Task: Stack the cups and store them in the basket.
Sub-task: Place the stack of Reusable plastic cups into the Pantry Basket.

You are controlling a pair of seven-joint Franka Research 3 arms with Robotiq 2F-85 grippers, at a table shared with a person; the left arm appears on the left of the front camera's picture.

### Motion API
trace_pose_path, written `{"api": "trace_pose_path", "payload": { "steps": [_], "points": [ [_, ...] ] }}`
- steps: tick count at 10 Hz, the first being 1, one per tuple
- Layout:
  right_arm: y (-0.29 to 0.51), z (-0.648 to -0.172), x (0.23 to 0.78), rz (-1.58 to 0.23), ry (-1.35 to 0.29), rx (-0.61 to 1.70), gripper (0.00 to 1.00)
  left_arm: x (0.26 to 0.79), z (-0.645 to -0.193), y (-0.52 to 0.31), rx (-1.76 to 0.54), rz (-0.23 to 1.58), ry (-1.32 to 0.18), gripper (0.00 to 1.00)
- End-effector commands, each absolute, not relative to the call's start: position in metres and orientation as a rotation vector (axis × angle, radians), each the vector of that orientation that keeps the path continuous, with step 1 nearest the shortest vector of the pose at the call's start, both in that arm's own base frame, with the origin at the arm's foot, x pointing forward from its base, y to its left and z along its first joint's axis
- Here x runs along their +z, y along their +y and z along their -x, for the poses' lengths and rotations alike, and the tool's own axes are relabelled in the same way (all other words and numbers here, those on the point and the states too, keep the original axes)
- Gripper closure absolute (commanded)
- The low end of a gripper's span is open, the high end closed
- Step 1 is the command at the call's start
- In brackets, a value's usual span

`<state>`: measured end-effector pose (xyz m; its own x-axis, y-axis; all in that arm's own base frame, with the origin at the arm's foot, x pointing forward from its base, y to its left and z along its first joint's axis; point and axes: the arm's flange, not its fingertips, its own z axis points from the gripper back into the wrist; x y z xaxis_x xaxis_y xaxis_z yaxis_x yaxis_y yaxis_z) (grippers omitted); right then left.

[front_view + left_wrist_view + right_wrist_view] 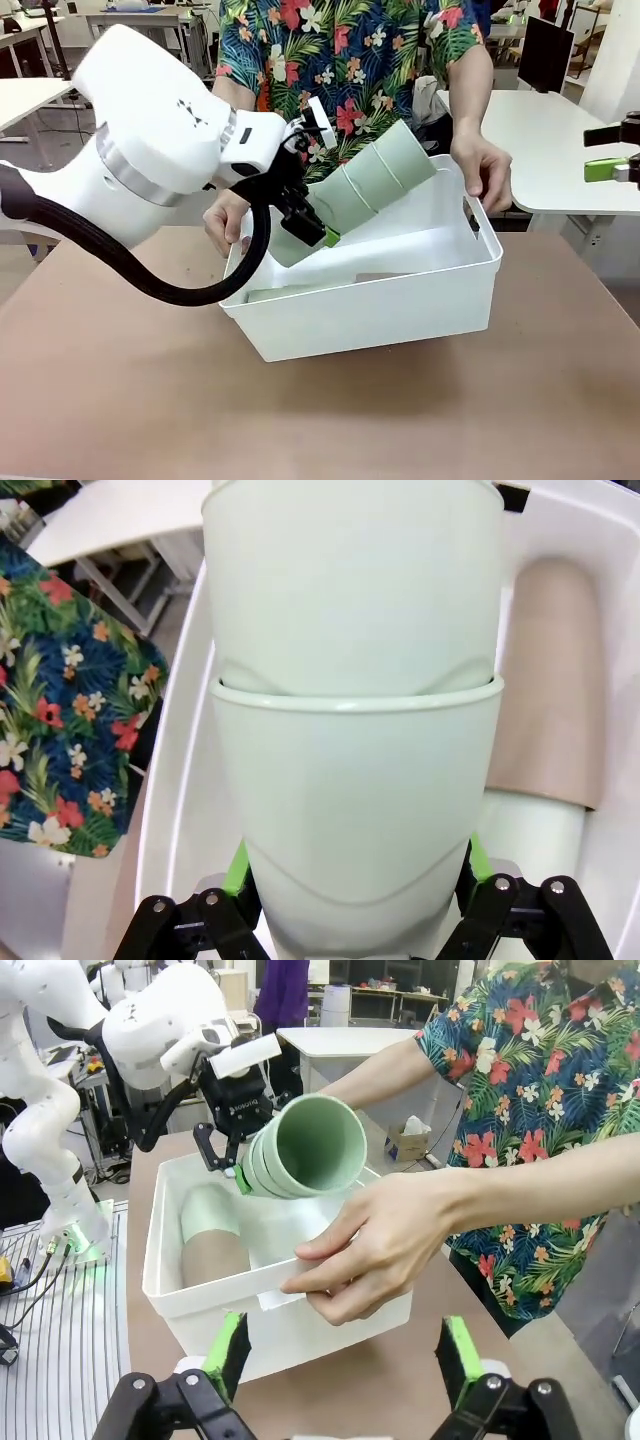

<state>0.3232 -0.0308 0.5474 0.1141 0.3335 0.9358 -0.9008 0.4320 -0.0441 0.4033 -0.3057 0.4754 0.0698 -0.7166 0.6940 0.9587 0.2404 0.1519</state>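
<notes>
White desks stand behind a brown table point(120, 400). On it a person's hands point(485, 165) tilt the basket point(400, 300). Left gripper point(305, 222) clamps a mint cup stack point(370, 180) over it; another stack point(212, 1235) lies inside. Right gripper point(340, 1355) gapes, holding nothing.

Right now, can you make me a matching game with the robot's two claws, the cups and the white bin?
Things:
1. left gripper
2. right gripper
3. stack of green cups
4. basket
5. brown cup

States:
a. tilted and steadied by the person's hands
b. open, holding nothing
c. lying inside the basket
d. shut on the bottom cup of the stack
e. held slanted over the basket

Pairs: 1-d, 2-b, 3-e, 4-a, 5-c
</notes>
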Motion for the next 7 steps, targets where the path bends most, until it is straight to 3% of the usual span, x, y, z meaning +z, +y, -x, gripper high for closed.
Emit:
{"api": "trace_pose_path", "payload": {
  "steps": [1,7],
  "points": [
    [-0.029,-0.326,0.547,-0.651,-1.132,1.010,0.00,0.478,-0.410,-0.314,-1.292,0.367,-0.740,0.13],
    [-0.029,-0.326,0.547,-0.651,-1.132,1.010,0.00,0.449,-0.432,-0.331,-1.297,0.289,-0.669,0.13]
  ]
}}
